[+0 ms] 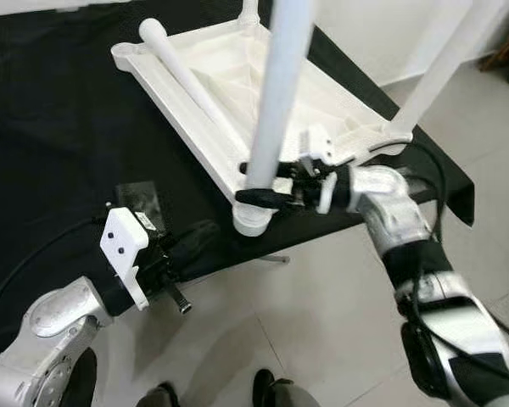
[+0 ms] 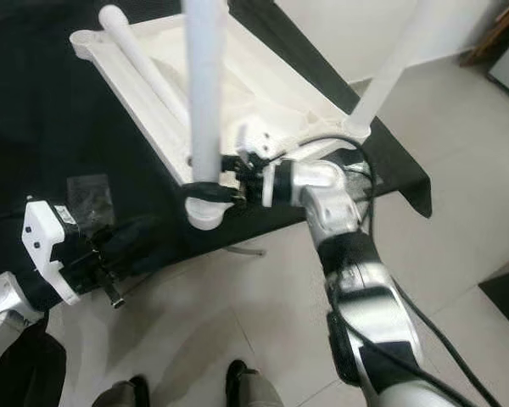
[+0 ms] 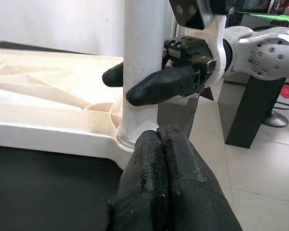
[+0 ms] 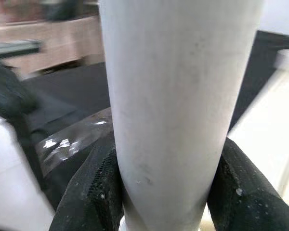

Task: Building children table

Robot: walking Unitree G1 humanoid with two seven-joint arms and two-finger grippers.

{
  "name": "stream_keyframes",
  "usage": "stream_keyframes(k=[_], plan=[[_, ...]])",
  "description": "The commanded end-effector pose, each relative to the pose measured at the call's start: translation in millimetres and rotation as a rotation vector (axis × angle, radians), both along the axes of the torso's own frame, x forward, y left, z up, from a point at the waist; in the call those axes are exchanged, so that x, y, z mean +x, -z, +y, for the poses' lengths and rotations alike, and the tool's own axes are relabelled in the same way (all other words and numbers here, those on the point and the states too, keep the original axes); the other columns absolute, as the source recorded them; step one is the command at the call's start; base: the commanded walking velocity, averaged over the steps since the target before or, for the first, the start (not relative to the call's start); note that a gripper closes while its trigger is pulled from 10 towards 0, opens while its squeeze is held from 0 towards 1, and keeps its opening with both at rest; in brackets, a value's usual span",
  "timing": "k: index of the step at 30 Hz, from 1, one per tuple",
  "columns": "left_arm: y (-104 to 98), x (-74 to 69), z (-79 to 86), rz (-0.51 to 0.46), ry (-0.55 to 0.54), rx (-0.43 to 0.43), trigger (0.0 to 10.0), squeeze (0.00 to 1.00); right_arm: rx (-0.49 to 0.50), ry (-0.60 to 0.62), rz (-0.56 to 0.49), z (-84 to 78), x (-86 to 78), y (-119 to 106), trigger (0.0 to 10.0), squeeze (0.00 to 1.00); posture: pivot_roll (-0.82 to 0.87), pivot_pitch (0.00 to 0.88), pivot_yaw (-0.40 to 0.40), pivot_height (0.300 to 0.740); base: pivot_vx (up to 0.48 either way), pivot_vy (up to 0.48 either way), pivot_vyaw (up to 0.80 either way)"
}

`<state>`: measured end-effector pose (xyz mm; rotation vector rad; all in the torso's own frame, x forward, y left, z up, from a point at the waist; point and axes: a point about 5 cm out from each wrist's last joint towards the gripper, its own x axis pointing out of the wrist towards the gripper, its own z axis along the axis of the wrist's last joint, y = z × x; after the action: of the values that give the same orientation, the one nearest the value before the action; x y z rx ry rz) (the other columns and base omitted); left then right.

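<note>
- Right gripper (image 1: 267,197), frame centre: clamped on near-corner leg (image 1: 276,93) standing in upturned tabletop (image 1: 229,68).
- Left gripper (image 3: 166,192): fingers closed, empty.
- Spare leg (image 1: 187,80) lies unfitted, upper left.

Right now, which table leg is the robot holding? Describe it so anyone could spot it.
On the black mat lies an upturned white tabletop. The leg stands in its nearest corner, clamped near its base by the right gripper; another leg lies loose in the tabletop.
</note>
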<state>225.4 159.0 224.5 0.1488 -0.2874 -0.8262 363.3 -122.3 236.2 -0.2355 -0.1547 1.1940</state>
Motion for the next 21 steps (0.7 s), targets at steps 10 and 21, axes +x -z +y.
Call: stream_keyframes(k=[10, 21], plan=[[-4.6, -0.1, 12.1, -0.014, -0.03, 0.033, 10.0, 0.0, 0.196, 1.127, 0.255, -20.7, -24.5, 89.6, 0.0, 0.0, 0.1, 0.301, -0.09, 0.74, 0.0, 0.0, 0.0], [-1.2, 1.6, 10.4, -0.015, -0.031, 0.044, 10.0, 0.0, 0.2, 1.117, 0.246, -5.2, -15.2, 70.1, 10.0, 0.0, 0.1, 0.298, -0.097, 0.74, 0.0, 0.0, 0.0]])
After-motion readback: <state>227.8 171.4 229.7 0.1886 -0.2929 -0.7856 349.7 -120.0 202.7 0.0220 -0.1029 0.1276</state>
